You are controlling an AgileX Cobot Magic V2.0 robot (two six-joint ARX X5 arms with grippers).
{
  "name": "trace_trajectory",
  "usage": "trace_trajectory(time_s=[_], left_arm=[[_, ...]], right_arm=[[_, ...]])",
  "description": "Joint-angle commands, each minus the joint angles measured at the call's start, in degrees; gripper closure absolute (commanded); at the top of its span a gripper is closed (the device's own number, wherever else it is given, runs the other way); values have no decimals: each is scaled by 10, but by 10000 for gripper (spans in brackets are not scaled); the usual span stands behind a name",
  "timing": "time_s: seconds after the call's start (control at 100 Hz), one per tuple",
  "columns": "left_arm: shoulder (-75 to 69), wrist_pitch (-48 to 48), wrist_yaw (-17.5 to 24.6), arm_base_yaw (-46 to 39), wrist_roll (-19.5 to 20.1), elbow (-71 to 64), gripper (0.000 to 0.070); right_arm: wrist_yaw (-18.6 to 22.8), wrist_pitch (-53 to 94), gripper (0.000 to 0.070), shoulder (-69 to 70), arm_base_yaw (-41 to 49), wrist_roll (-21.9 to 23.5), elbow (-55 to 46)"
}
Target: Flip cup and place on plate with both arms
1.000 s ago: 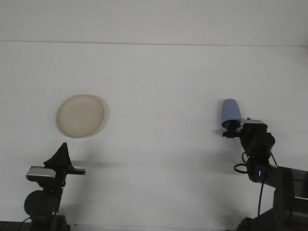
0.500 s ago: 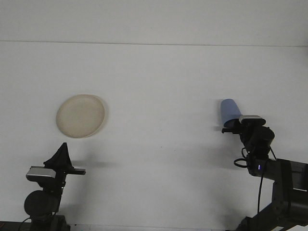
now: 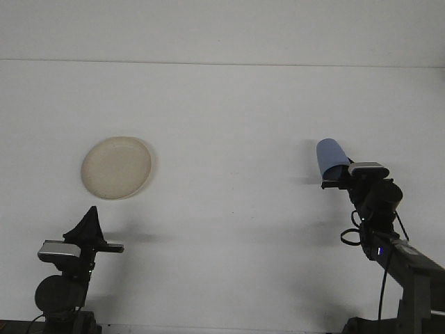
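White worktop (image 3: 229, 229) fills almost all you can see, with a plain pale wall behind it.

Look to your right side. Your right gripper (image 3: 335, 179) is up off the worktop, and it has the blue cup (image 3: 329, 158) — the fingers are closed on the cup's lower end. The cup is tipped a little to the left, with its rounded closed end up. It is in the air, not touching the worktop. A soft shadow lies on the worktop just beside it. The right arm (image 3: 389, 243) comes up from the bottom right corner, and black cables loop along it.

Now look to your left side. The cream plate (image 3: 116, 167) lies flat on the worktop, well apart from the cup, far over on the other side. It has nothing on it.

Your left gripper (image 3: 90, 221) sits low near the bottom left corner, below the plate and not touching it. Its fingers point up and look pressed together into one dark tip — they hold nothing.
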State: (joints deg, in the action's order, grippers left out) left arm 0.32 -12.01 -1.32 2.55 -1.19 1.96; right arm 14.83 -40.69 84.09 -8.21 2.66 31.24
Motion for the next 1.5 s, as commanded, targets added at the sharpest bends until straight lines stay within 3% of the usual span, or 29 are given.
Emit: trace_trajectory(time_s=[0.0, 0.16, 0.38, 0.6, 0.91, 1.16, 1.49], left_arm=[[0, -7, 0, 1, -4, -11, 689], [0, -7, 0, 1, -4, -11, 689], [0, -7, 0, 1, -4, -11, 689], [0, -7, 0, 1, -4, -11, 689], [0, -7, 0, 1, -4, -11, 689], [0, -7, 0, 1, -4, -11, 689], [0, -7, 0, 1, -4, -11, 689]], right_arm=[[2, 35, 700, -48, 9, 10, 5], [-7, 189, 700, -188, 35, 18, 7], [-102, 503, 700, -371, 107, 25, 68], [-160, 770, 700, -415, 193, 91, 216], [-173, 1003, 700, -294, 319, 169, 408], [-168, 1059, 699, -134, 406, 199, 476], [-131, 1076, 696, 54, 492, 183, 543]])
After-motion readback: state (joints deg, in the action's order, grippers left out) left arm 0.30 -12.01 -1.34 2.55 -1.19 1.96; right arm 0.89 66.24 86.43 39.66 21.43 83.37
